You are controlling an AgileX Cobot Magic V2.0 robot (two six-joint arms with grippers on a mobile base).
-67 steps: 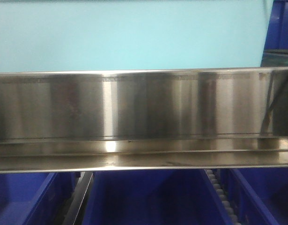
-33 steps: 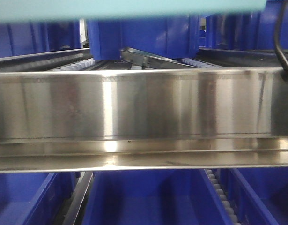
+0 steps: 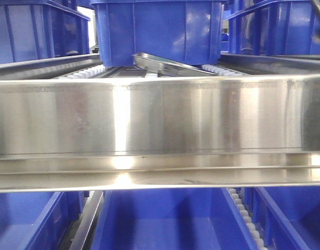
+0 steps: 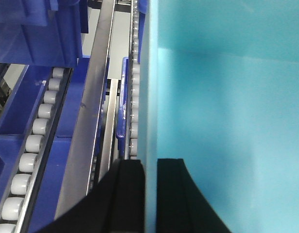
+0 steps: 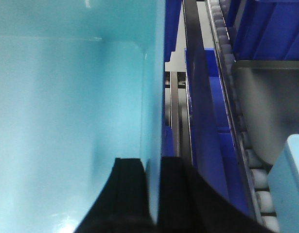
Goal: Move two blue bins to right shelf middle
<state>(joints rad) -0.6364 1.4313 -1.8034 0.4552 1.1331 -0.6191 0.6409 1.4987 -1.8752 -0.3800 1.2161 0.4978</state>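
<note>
Roller-track shelf rack, brushed stainless front rail with streaky reflections. Nearest: left pincer, matte black fingers clamped across the left wall of the pale blue bin. Right pincer is clamped likewise on its right wall. The bin is smooth, glossy plastic with plain walls, held over the tracks, inside showing only bare plastic. Beyond: white cylindrical rollers, then ribbed dark blue bins on the upper tracks, more below the rail.
</note>
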